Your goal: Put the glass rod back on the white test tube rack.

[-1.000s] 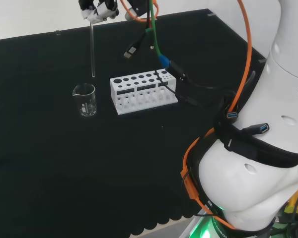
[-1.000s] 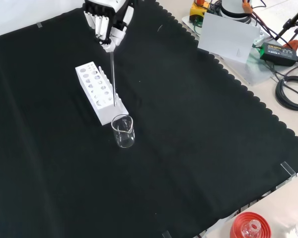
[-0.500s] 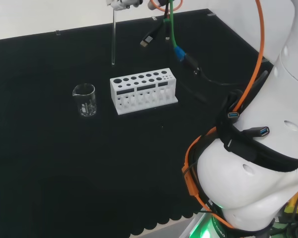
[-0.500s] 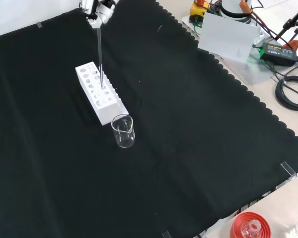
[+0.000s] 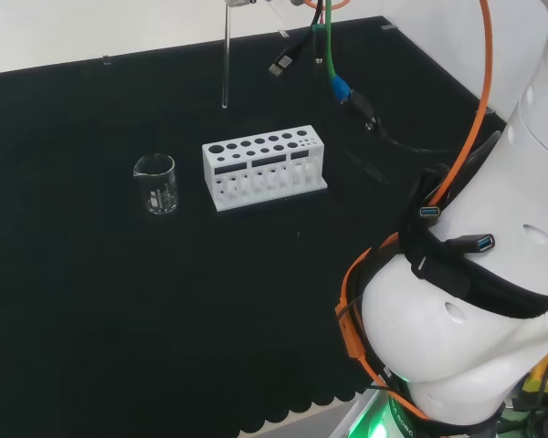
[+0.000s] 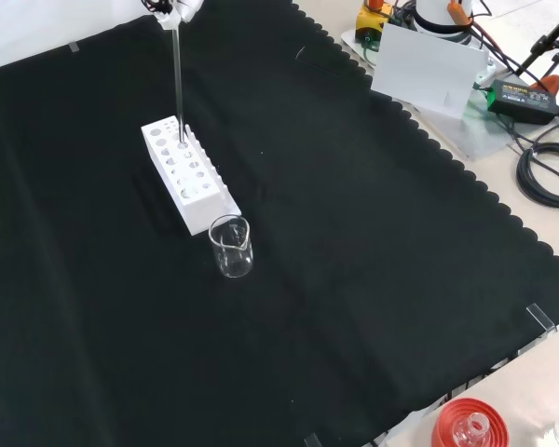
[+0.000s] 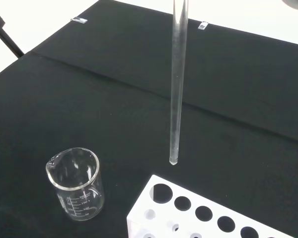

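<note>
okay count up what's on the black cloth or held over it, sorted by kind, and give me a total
Glass rod: 1, hanging upright above the cloth
Beaker: 1
White test tube rack: 1
Total: 3

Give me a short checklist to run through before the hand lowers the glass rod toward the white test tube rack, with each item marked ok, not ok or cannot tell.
1. Thin clear glass rod hangs upright, not tilted: ok.
2. Rod's lower tip is above the white plastic test tube rack, clear of its top: ok.
3. Tip is lined up over a hole: cannot tell; in the wrist view it hangs just beyond the rack's end, near the large corner hole.
4. Rack's holes are free of tubes: ok.
5. Small clear glass beaker stands apart from the rack's end, out of the rod's way: ok.
6. Hold of the hand on the rod's top: cannot tell.
</note>
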You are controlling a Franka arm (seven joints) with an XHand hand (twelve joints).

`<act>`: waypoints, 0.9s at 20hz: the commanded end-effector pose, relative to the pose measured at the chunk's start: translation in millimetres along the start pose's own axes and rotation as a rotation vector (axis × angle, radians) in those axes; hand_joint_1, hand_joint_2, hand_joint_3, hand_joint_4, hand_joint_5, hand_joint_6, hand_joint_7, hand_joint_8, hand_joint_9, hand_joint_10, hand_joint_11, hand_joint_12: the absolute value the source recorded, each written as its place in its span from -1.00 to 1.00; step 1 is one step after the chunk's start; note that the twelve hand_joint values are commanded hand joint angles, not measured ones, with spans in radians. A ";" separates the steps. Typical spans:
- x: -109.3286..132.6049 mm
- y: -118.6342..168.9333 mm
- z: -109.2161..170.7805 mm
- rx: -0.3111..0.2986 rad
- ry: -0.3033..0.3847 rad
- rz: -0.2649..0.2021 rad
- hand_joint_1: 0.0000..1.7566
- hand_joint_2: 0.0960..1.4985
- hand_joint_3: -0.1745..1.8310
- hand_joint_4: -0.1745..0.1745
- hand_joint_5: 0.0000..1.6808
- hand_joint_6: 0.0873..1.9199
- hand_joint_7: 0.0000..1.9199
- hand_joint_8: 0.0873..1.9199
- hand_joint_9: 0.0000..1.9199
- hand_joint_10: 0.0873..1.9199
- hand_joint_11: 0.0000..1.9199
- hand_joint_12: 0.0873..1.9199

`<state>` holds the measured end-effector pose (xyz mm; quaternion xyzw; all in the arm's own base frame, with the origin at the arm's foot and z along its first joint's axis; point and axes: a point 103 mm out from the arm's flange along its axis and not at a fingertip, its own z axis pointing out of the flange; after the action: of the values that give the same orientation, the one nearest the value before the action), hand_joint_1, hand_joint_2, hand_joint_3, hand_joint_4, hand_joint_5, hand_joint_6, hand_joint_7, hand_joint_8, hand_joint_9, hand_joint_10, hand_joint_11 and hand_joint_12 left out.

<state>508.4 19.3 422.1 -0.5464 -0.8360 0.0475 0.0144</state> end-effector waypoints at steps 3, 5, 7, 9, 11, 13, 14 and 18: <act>-6.2 -9.0 -1.0 -0.015 0.010 -0.013 0.47 0.47 -1.00 -1.00 0.31 -0.20 0.19 -0.18 0.74 -0.48 0.65 -0.31; -7.2 -13.5 0.9 -0.018 0.009 -0.023 0.47 0.47 -1.00 -1.00 0.31 -0.20 0.19 -0.18 0.74 -0.48 0.65 -0.31; -8.2 -17.5 4.7 -0.009 0.011 -0.019 0.47 0.47 -1.00 -1.00 0.31 -0.20 0.19 -0.18 0.74 -0.48 0.65 -0.31; -7.6 -20.0 9.0 -0.002 0.014 -0.016 0.47 0.47 -1.00 -1.00 0.31 -0.20 0.19 -0.18 0.74 -0.48 0.65 -0.32; -6.8 -21.4 13.9 0.009 0.013 -0.011 0.47 0.47 -1.00 -1.00 0.31 -0.20 0.19 -0.18 0.74 -0.48 0.65 -0.32; -7.8 -21.5 18.6 0.021 0.014 -0.001 0.47 0.47 -1.00 -1.00 0.31 -0.20 0.19 -0.18 0.74 -0.48 0.65 -0.32; -8.2 -21.4 20.8 0.024 0.016 -0.001 0.47 0.47 -1.00 -1.00 0.31 -0.20 0.19 -0.18 0.74 -0.48 0.65 -0.32; -9.2 -21.2 28.0 0.037 0.021 0.006 0.47 0.47 -1.00 -1.00 0.31 -0.20 0.19 -0.18 0.74 -0.48 0.65 -0.32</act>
<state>491.0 2.3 402.3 -0.5461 -0.8355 0.0536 0.0291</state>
